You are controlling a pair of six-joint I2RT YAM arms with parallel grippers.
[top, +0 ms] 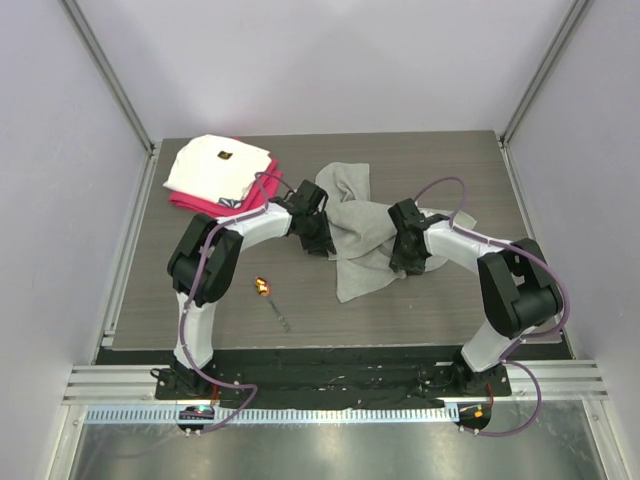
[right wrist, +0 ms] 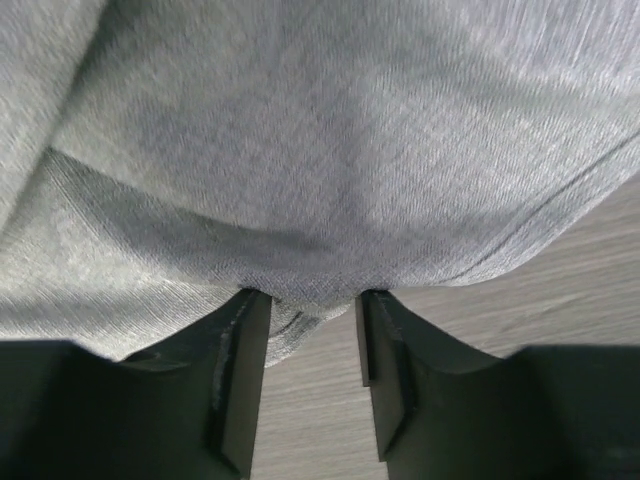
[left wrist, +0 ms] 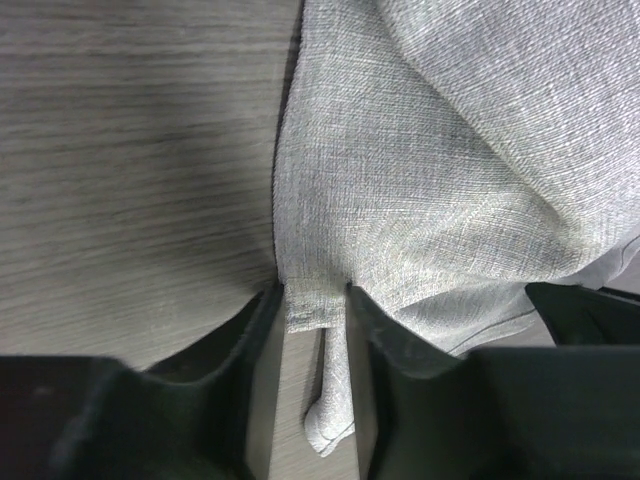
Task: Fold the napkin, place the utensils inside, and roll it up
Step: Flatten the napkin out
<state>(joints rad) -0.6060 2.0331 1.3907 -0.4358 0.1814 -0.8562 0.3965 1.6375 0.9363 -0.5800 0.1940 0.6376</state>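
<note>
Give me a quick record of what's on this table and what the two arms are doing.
napkin: grey, crumpled, mid-table
left gripper: straddles a napkin edge, grip unclear
right gripper: open, at the napkin's hem
spoon: lying alone, left of the napkin
spare cloths: white cloth on red cloth, far left corner

One napkin (top: 355,235) lies mid-table, and there is one table (top: 440,300). One utensil (top: 272,300) lies nearer and to the left; it is small in the top view, but it appears to be a single piece. At the far left are two folded cloths in one stack: one white cloth (top: 215,165) and one magenta cloth (top: 195,203). Two arms are in view, one left arm (top: 215,255) and one right arm (top: 500,275).
</note>
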